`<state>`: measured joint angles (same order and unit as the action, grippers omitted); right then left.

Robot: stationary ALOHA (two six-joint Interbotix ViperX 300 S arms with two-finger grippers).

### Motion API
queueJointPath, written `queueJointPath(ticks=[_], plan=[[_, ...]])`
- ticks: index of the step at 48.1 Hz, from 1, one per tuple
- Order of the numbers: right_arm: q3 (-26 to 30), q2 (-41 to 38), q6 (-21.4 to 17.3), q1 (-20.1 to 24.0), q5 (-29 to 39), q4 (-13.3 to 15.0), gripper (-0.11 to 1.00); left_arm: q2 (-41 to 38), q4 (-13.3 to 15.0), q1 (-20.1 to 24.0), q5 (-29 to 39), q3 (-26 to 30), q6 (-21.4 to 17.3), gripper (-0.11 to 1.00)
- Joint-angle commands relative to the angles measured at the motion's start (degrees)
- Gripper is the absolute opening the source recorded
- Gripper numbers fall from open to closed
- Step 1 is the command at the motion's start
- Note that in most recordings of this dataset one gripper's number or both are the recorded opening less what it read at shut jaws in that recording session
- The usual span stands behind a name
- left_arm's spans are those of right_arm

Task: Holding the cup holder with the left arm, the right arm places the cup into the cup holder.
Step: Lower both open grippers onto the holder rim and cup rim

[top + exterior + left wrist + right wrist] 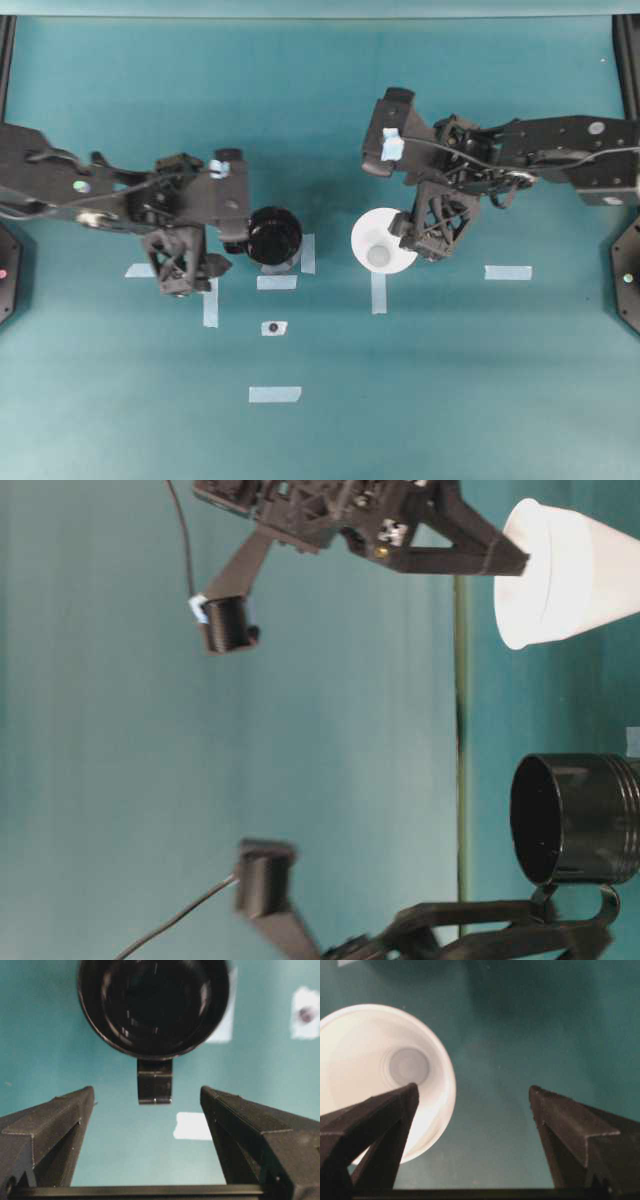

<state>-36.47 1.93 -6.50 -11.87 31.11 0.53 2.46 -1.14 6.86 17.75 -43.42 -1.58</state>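
Observation:
The cup holder (275, 237) is a glossy black cylinder standing mouth up on the teal table. In the left wrist view the cup holder (153, 1005) shows its small side tab (154, 1081) pointing back at my left gripper (147, 1091). That gripper is open, with the tab just ahead of its fingertips and untouched. In the overhead view the left gripper (205, 262) hangs to the holder's left. The cup (383, 240), white paper, stands mouth up. My right gripper (474, 1091) is open and empty. One of its fingers (395, 1110) lies over the rim of the cup (380, 1070).
Several pale-blue tape strips mark the table, among them one (277, 282) below the holder, one (378, 292) below the cup and one (508, 272) at the right. A small tape patch with a dark dot (274, 327) lies toward the front.

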Motion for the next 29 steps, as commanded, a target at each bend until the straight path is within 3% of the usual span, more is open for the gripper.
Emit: queueJointPath(ticks=[1,29], plan=[[0.8,-0.6,-0.2,-0.2,-0.4,0.1,0.95,-0.8,-0.2,0.2,-0.4,2.1,0.0,0.93],[1.4,-3.3,-0.3,-0.2,-2.1,0.1,0.95,-3.0,-0.2,1.1,-0.1,3.8,-0.2,0.93]])
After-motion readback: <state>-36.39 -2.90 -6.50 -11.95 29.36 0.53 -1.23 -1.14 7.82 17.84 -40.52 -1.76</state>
